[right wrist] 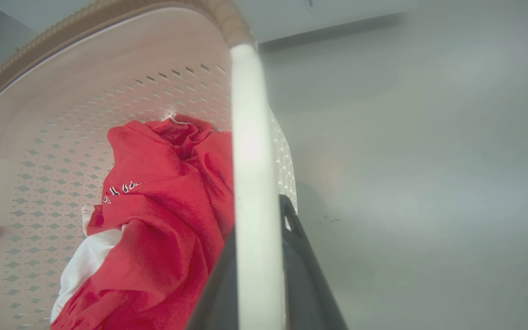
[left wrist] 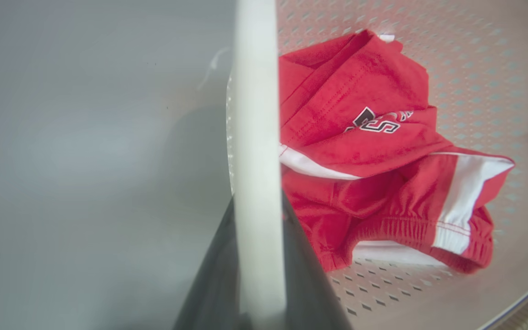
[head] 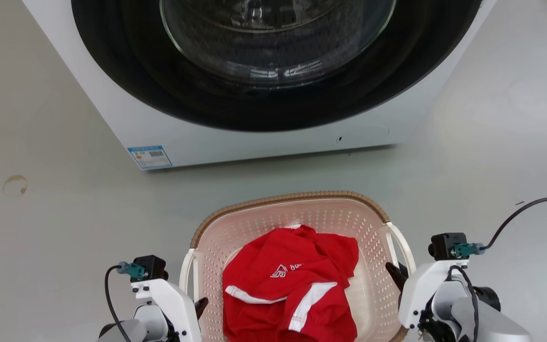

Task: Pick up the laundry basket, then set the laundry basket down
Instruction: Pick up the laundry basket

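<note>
Two-handed lift of the laundry basket.
Clamped on its white handles with left gripper and right gripper; raise evenly, keeping level.

Left pincer low left, right pincer low right, each clamped on the laundry basket

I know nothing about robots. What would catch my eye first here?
A crumpled red garment lies in a pale basket at the bottom centre of the head view. Behind it looms a white washer with a big dark round door. The robot's jaws pinch the basket's left handle and right handle.
</note>
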Controlling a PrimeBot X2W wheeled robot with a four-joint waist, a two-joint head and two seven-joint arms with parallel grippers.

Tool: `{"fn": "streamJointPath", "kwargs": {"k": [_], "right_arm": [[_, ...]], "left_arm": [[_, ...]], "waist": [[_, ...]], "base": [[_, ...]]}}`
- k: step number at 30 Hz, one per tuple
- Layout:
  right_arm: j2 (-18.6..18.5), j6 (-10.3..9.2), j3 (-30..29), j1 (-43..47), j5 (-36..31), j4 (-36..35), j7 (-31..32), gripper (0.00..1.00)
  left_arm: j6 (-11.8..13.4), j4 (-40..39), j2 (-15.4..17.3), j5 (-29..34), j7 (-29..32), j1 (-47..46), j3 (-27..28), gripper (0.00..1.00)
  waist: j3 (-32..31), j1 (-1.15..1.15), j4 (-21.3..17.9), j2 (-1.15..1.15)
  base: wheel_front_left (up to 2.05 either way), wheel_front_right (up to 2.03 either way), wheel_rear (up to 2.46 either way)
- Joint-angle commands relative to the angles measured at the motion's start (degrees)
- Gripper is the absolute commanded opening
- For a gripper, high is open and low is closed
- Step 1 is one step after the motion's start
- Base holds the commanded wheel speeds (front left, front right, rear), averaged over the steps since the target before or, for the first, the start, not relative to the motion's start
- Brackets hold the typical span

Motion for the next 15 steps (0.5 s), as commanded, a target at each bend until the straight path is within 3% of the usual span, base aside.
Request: {"fn": "streamJointPath", "kwargs": {"k": [1,15], "right_arm": [[-6.1,-0.33,-0.3,0.6,1.2,2.4,-0.7,0.0],[-6.1,-0.33,4.4,7.3,6.5,3.4,1.6,0.0]], "left_arm": [[0.8,3.7,8.6,-0.6,0.3,1.2,1.4,0.0],[0.8,5.2,9.8,-3.6,6.5,8.7,0.8,0.0]], "waist": [[-2.6,0.0,-0.6,0.0],[-15.7,0.0,-0.8,0.0]], "base": [[0.0,0.0,0.0],[0.0,0.0,0.0]]}}
